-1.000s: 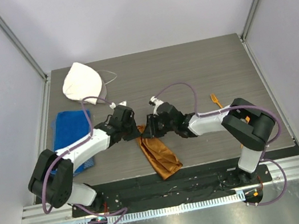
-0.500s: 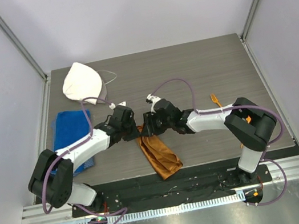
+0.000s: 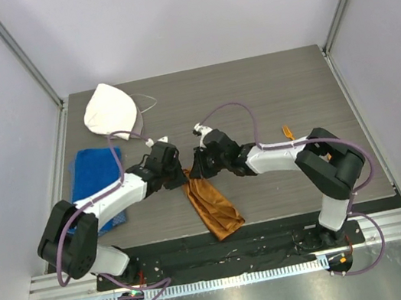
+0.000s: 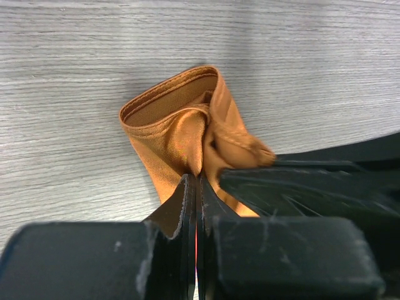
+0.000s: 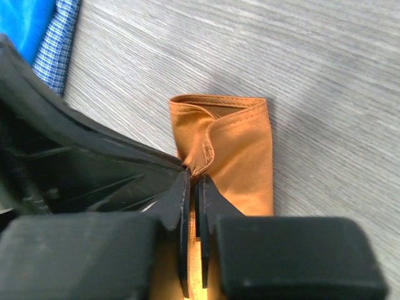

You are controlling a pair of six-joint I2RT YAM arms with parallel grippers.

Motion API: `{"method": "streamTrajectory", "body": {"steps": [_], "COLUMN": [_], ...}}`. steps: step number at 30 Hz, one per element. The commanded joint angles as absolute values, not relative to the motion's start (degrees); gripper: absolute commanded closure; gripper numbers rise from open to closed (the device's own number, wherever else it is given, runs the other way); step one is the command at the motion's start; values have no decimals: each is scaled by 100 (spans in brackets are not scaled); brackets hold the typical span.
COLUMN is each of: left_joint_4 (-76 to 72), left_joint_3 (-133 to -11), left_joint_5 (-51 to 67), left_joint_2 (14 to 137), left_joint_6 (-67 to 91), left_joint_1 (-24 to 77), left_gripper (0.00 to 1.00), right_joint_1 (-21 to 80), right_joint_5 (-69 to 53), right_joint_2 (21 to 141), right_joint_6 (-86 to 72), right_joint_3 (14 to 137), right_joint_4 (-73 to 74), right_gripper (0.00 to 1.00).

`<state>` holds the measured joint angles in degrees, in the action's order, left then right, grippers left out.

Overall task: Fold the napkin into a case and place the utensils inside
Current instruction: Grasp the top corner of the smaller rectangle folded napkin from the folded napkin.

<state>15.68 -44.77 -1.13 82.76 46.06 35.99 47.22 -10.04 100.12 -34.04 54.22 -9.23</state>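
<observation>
The rust-orange napkin lies as a narrow folded strip, the case, from the table's middle toward the near edge. Its far end is bunched up where both grippers meet. My left gripper is shut on that end's hem; the left wrist view shows the jaws pinched on the cloth at the gripper. My right gripper is shut on the same end from the other side, its tips biting a fold of the napkin. A small orange fork lies at the right. The spoon is hidden.
A blue towel lies under the left arm, and shows as a corner in the right wrist view. A white face mask sits at the back left. The two grippers' fingers nearly touch each other.
My right gripper shifted a little at the napkin's far end, then shut on it beside the left gripper. The left arm and the strip stayed put.
</observation>
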Motion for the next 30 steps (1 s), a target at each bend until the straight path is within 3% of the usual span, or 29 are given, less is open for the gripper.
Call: {"method": "streamTrajectory", "body": {"steps": [1, 15, 18, 19, 21, 30], "left_joint_4": [1467, 1116, 1221, 1256, 1309, 1310], "left_joint_3": [-4570, -4289, -4254, -4254, -4254, -4210], "left_joint_5": [-113, -61, -193, -228, -298, -229], "left_joint_2": [7972, 7981, 7823, 7770, 7673, 7717], "left_joint_6": [4614, 4878, 4834, 4825, 4808, 4834], "left_joint_1": [3560, 3560, 3542, 3542, 3542, 3542], "left_gripper": [100, 100, 100, 100, 100, 100], "right_joint_1": [4711, 4676, 4650, 4632, 4623, 4456], "right_joint_5": [-1230, -2100, -2066, -1996, -1969, -1899], "right_joint_2": [10125, 11039, 10777, 10558, 10354, 9580], "right_joint_6": [-3568, -4404, -4360, -4281, -4175, -4008], "right_joint_3": [5406, 5132, 5019, 4932, 4887, 4693], "right_joint_4": [-1274, -2893, -2804, -2708, -2400, -2101], "right_gripper": [99, 98, 84, 74, 67, 52]}}
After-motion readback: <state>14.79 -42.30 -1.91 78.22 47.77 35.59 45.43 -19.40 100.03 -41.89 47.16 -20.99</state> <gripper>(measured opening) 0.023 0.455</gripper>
